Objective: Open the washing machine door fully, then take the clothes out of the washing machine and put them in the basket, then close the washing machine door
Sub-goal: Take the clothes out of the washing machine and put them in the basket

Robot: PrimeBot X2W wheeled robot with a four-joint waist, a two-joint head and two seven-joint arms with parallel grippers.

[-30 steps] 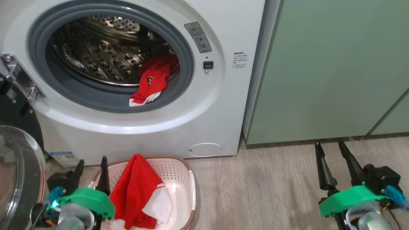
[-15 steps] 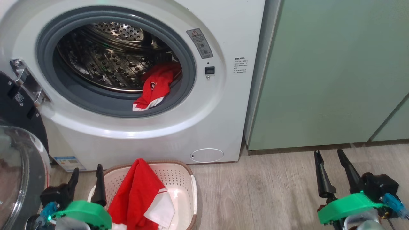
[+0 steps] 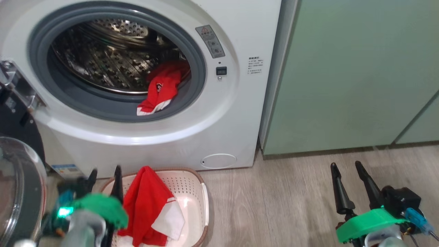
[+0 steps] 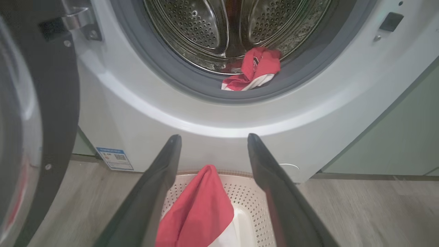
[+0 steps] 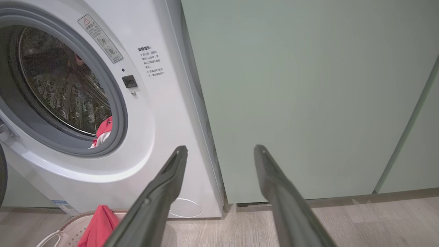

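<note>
The white washing machine [image 3: 223,113] stands with its black door [image 3: 17,178] swung open at the left. A red garment with white trim [image 3: 161,90] lies on the grey drum rim [image 4: 252,70]. Another red and white piece of clothes [image 3: 147,206] rests in the cream basket [image 3: 192,185] on the floor before the washer. My left gripper [image 3: 105,173] hovers open and empty at the basket's left edge [image 4: 212,137]. My right gripper [image 3: 344,166] is open and empty over the floor at the lower right [image 5: 221,148].
Pale green cabinets [image 3: 349,75] stand right of the washer. Wood-look floor [image 3: 274,202] stretches between the basket and my right gripper. The door's hinge bracket [image 3: 15,82] juts out at the washer's left.
The left gripper is beside the basket and looks blurred. The head camera has shifted a little. The clothes and the right gripper stay as they were.
</note>
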